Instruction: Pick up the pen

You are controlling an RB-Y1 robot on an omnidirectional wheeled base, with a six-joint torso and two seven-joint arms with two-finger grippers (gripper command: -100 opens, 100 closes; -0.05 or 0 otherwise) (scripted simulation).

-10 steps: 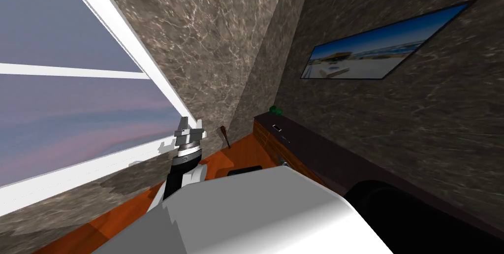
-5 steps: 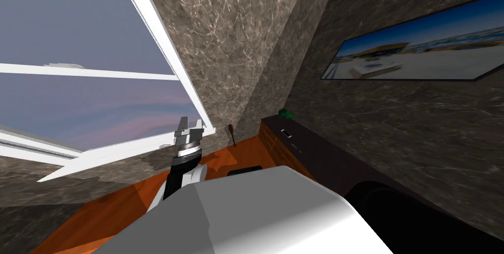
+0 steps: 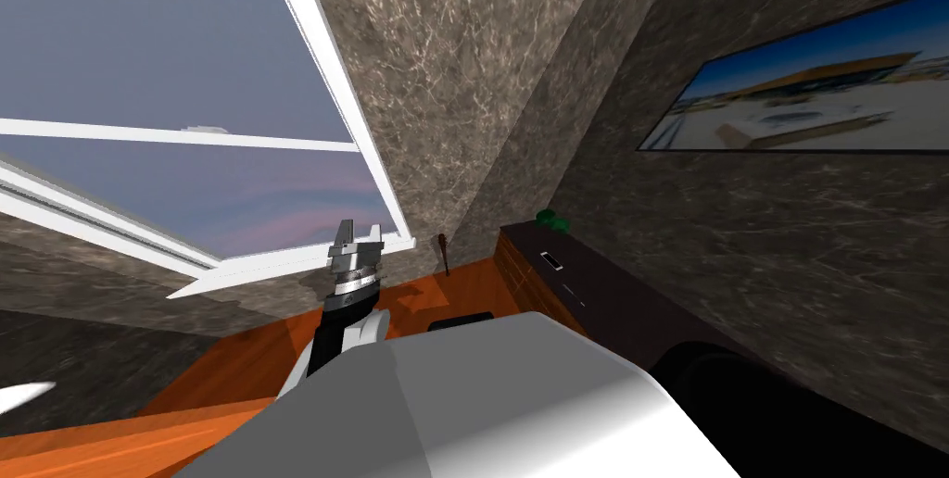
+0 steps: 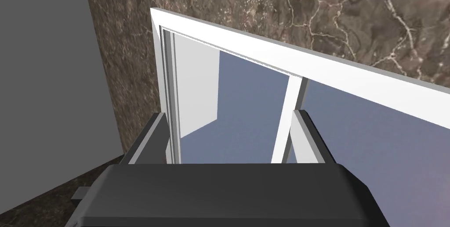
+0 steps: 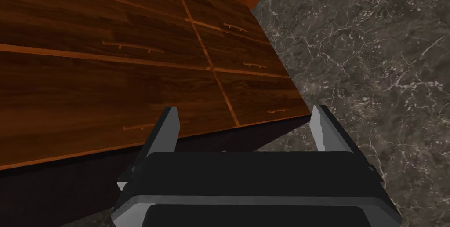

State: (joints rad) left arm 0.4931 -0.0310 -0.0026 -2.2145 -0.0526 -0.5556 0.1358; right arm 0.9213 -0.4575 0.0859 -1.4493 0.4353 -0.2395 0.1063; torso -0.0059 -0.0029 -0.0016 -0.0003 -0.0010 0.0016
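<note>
1. Well, the left gripper [image 3: 360, 241] is held up ahead of the chest, in front of the window [image 3: 185, 83]. Its two fingers [image 4: 151, 138] stand apart with nothing between them.
2. The right gripper [image 5: 246, 127] is spread wide too and holds nothing. It faces the dresser [image 5: 110, 70], whose wooden drawer fronts have slim handles, beside the dark marbled wall [image 5: 373, 61].
3. In the head view the dresser runs along the wall on my right, under a framed picture [image 3: 816, 97], and its dark top [image 3: 612, 310] is in sight.
4. On that top lies a thin pale sliver that may be the pen [image 3: 581, 303] — too small to tell for sure. It is well apart from the left gripper.
5. Farther along the top are a small light-rimmed rectangle [image 3: 553, 260] and, at the far end, something green [image 3: 553, 219].
6. A brown stick-like thing [image 3: 445, 253] stands in the corner, on the orange-brown floor [image 3: 232, 380].
</note>
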